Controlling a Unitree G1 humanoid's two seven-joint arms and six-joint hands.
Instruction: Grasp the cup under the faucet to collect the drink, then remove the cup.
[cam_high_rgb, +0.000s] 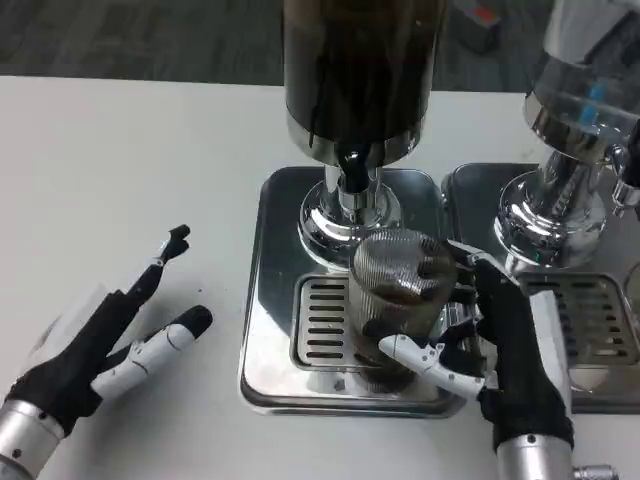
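A ribbed clear cup (397, 300) with dark drink in it is held over the slotted drip grate (322, 322) of the steel dispenser base (268, 300), just below the black faucet (351, 166). My right hand (500, 340) grips the cup from its right side, fingers wrapped around the wall and the thumb across the lower front. Above the faucet rises the tank (360, 70) of dark drink. My left hand (110, 345) hovers over the white table to the left of the base, fingers apart and holding nothing.
A second dispenser (570, 130) with a chrome foot and its own drip tray (600, 330) stands close on the right, next to my right forearm. Bare white table (120, 170) stretches to the left and behind my left hand.
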